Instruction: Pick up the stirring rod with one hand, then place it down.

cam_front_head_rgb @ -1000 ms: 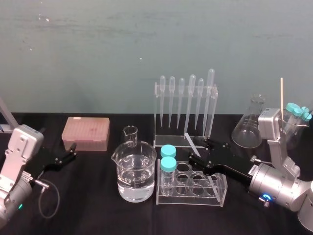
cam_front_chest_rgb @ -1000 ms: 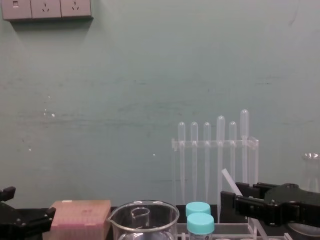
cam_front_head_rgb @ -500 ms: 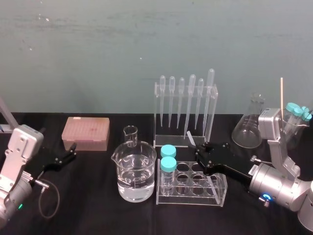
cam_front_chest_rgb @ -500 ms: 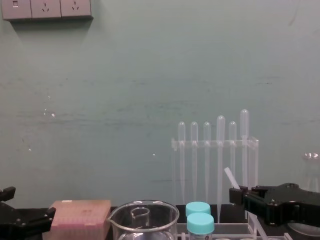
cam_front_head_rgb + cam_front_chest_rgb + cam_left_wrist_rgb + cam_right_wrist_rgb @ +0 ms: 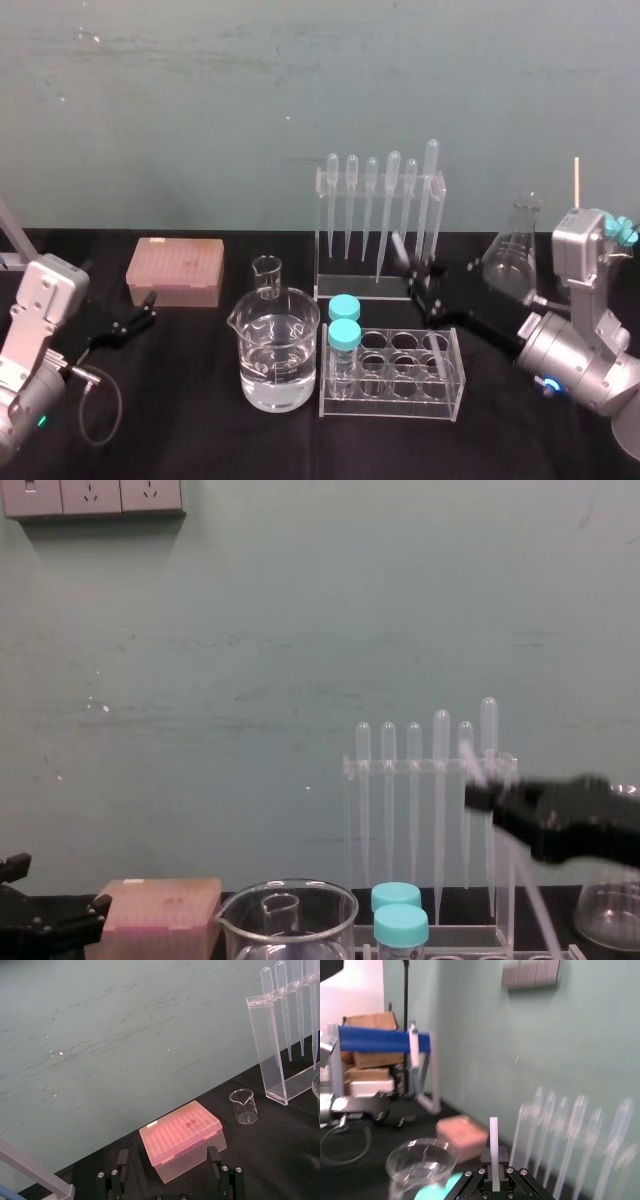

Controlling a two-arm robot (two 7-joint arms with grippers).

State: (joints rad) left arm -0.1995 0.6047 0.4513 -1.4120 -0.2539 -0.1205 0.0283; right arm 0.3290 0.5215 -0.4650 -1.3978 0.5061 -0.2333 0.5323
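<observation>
The stirring rod [image 5: 493, 1146], thin and translucent white, is pinched between the fingers of my right gripper [image 5: 493, 1176], which is shut on it. In the head view the right gripper [image 5: 413, 271] hangs above the table just in front of the pipette rack [image 5: 380, 222], with the stirring rod [image 5: 399, 245] sticking up at a tilt. In the chest view the right gripper [image 5: 482, 796] is blurred, and the stirring rod [image 5: 527, 888] slants down below it. My left gripper [image 5: 140, 313] rests open at the far left, near the pink tip box [image 5: 175, 272].
A beaker of water [image 5: 279, 352] and a small beaker [image 5: 267, 276] stand left of centre. A clear tube rack [image 5: 400, 378] holds two teal-capped tubes [image 5: 344, 323]. A conical flask [image 5: 513, 258] stands at the back right. Several pipettes hang in the rack.
My right gripper has shut on the stirring rod and is raising it from the clear tube rack, up and back towards the pipette rack. The left arm has not moved.
</observation>
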